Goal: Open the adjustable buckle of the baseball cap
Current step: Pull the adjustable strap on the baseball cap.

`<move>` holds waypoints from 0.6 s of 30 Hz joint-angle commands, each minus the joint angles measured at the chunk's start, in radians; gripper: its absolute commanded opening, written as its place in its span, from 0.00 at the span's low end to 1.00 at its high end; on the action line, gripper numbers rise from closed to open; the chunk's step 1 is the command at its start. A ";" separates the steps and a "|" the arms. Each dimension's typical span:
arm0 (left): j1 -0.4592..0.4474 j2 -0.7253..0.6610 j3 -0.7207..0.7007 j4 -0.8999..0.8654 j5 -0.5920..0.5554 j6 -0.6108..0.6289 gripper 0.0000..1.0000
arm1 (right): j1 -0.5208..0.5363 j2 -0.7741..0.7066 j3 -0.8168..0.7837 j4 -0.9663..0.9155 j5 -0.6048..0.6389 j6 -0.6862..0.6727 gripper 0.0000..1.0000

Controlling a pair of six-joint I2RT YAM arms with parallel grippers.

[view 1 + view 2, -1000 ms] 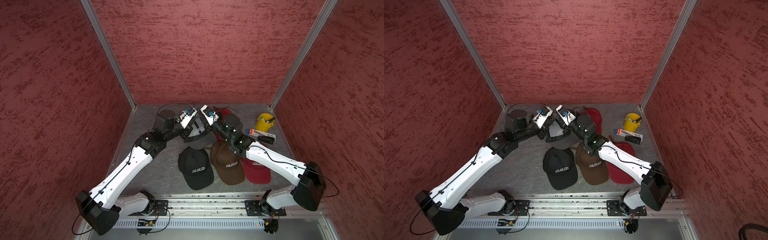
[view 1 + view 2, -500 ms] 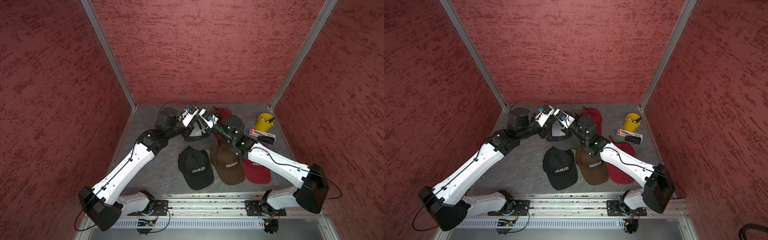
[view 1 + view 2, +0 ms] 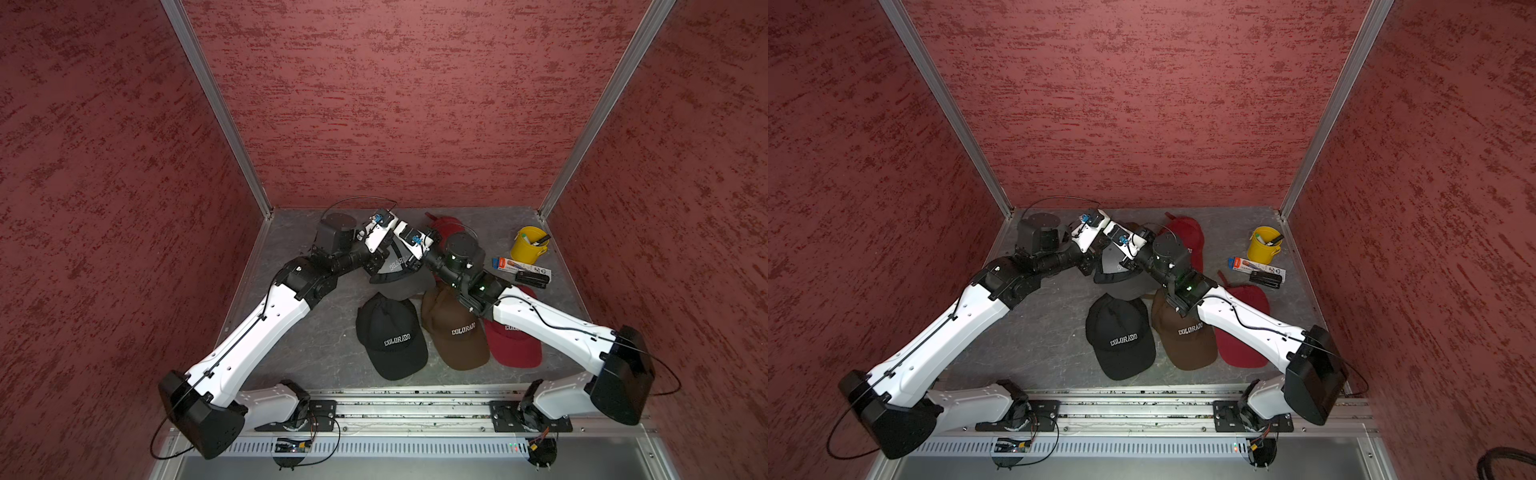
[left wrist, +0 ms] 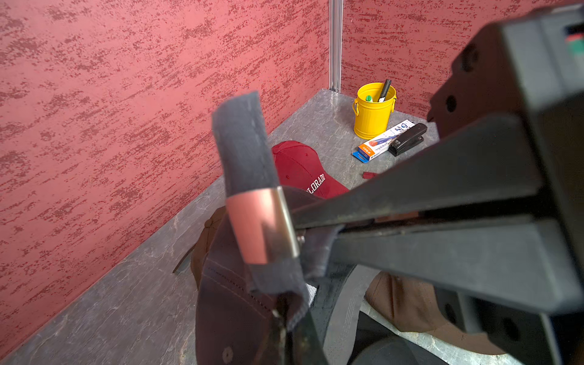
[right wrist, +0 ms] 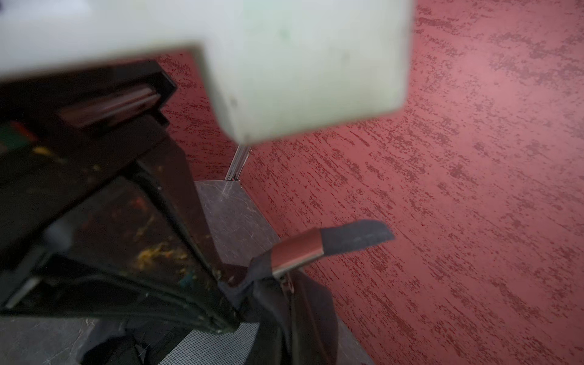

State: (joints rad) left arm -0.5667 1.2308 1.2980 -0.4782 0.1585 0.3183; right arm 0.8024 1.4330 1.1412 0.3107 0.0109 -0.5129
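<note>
we see the grey cap [image 3: 401, 272] held up near the back of the table [image 3: 316, 345], between the two arms and behind the black cap [image 3: 390, 336] and the brown cap [image 3: 455, 328]. the left gripper [image 4: 303, 235] is clamped on the cap's back edge just beside the metal buckle [image 4: 262, 227] — jaws pressed together on the fabric. the right gripper [image 5: 232, 300] pinches the same fabric close by the buckle, jaws tight too. the strap [image 4: 243, 142] runs through the buckle and its free end sticks out — the clasp lies flat on it
</note>
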 commanded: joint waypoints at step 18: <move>-0.018 -0.039 -0.020 0.064 0.008 -0.013 0.03 | 0.009 0.054 0.049 0.038 0.083 0.146 0.00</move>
State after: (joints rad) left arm -0.5755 1.2160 1.2884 -0.4461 0.1558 0.3042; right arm 0.8043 1.4837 1.1488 0.3256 0.0612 -0.3992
